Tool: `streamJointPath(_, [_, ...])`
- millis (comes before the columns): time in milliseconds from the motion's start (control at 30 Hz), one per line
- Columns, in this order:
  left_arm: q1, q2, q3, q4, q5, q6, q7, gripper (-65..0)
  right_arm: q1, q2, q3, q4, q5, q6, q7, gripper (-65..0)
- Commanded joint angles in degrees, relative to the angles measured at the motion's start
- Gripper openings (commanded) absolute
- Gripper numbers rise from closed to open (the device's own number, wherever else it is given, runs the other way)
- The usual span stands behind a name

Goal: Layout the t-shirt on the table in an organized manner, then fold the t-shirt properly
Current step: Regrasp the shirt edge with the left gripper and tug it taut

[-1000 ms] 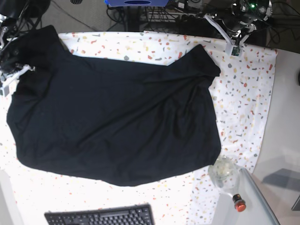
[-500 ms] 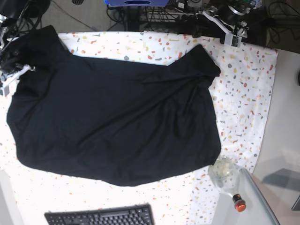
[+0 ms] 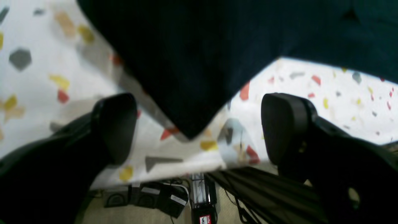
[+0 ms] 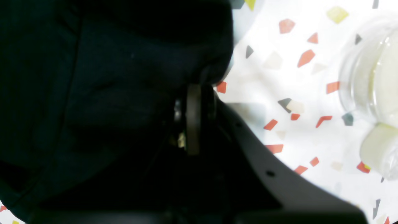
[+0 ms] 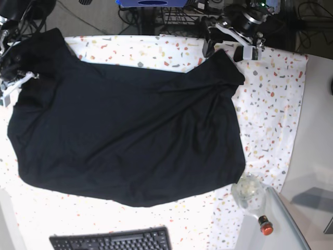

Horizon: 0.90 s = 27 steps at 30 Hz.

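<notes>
The black t-shirt [image 5: 130, 130] lies spread over the speckled table [image 5: 270, 104], with wrinkles toward its right side. My left gripper [image 5: 225, 48] is at the shirt's far right corner by the table's back edge. In the left wrist view it [image 3: 199, 118] is open, with the pointed shirt corner [image 3: 186, 93] between its two black fingers [image 3: 115, 127]. My right gripper [image 5: 13, 78] is at the shirt's far left part. In the right wrist view it [image 4: 194, 93] is shut on bunched black fabric [image 4: 108, 93].
A black keyboard [image 5: 112, 240] lies at the front edge. A clear jar [image 5: 248, 188] and a red button [image 5: 265, 226] sit at the front right, by the grey side surface [image 5: 315, 156]. A clear container [image 4: 373, 77] stands near my right gripper. Cables hang behind the back edge [image 3: 199, 199].
My left arm has moved left and down from the back right edge to the shirt's far right corner. The right gripper and the shirt have not moved.
</notes>
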Motion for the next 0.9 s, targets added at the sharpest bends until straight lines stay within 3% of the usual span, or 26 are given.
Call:
streamJointPath(0, [-0.3,-0.3,-0.2,0.0,-0.5,-0.2,-0.6,-4.9,0.4,1.0,0.2,0.8,0.5,0.0,0.9,-65.0])
streamJointPath(233, [-2.1,0.2,0.6,-4.4,-0.5,-0.2,-0.5,-5.3,0.4,1.0,0.2,0.7,0.5,0.0,0.9,-65.0])
streamJointPath(300, [-2.3,0.9,0.6,-5.1,-0.5,-0.3,-0.5,-10.0,0.4,1.0,0.2,0.7,0.5,0.0,0.9,-65.0])
streamJointPath(367, [-2.3,0.9,1.3,-5.7,-0.5,-0.4,-0.5,-21.7,0.4,1.0,0.2,0.7,0.5,0.0,0.9,-65.0])
streamJointPath(433, [-2.3,0.4,3.7,-5.9,-0.5,-0.4,-0.5,-37.4,0.4,1.0,0.2,0.7,0.5,0.0,0.9,-65.0])
streamJointPath(533, [-2.1,0.4,4.4,-5.8,-0.5,-0.4,-0.5,-65.0,0.2,1.0,0.2,0.7,0.5,0.0,0.6,-65.0])
streamJointPath(667, [-0.5,-0.3,4.2,-3.2,-0.5,-0.3,-0.3,-65.0,-1.6,0.6,0.3,2.2,0.5,0.0,0.5,-65.0])
streamJointPath(867, [3.6,-0.8,-4.3,8.2,-0.5,-0.2,9.2,-65.0,-6.6,-2.3,0.9,10.0,0.6,0.0,0.5,-65.0])
